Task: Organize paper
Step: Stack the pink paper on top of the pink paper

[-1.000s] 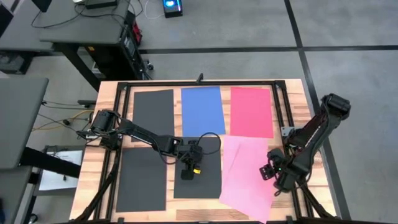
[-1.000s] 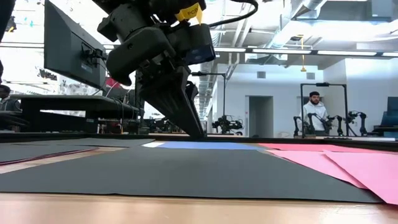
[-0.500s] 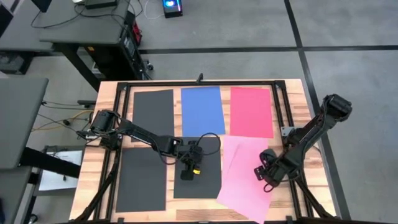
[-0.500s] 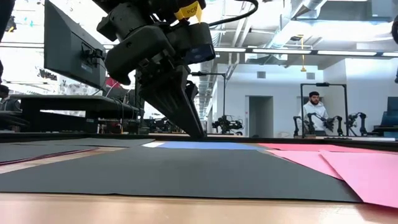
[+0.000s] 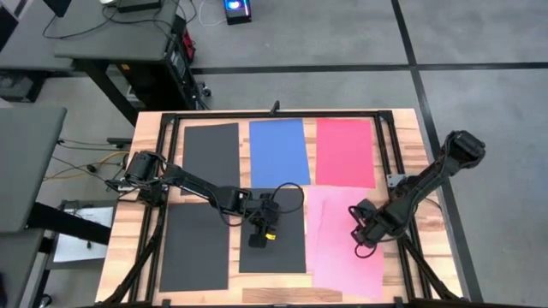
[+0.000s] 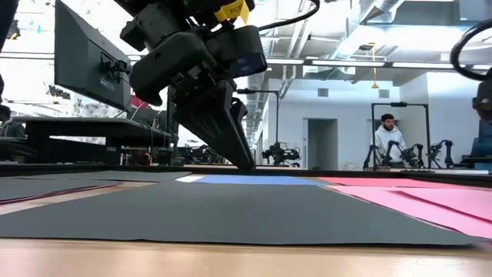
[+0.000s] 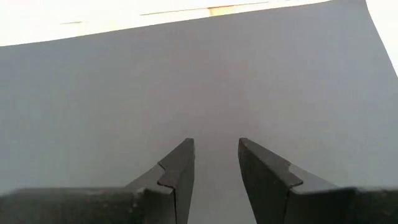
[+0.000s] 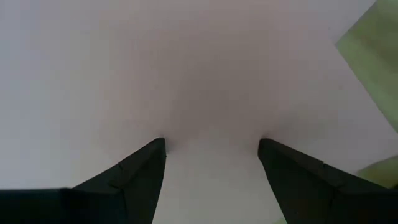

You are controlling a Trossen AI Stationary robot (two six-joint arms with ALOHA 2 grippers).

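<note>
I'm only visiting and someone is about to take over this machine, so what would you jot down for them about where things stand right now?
Left end effector: fingers parted a little, tips above the dark grey sheet in the front row, middle.
Right end effector: fingers spread, pressed flat on the pink sheet at front right.
Back row: dark grey sheet, blue sheet, red sheet, side by side and squared up.
Front row: another dark grey sheet at left, lying straight.
Done: five sheets sit in a neat grid.
Left: the pink sheet looks nearly in line; check its edges, then lift both arms clear.
</note>
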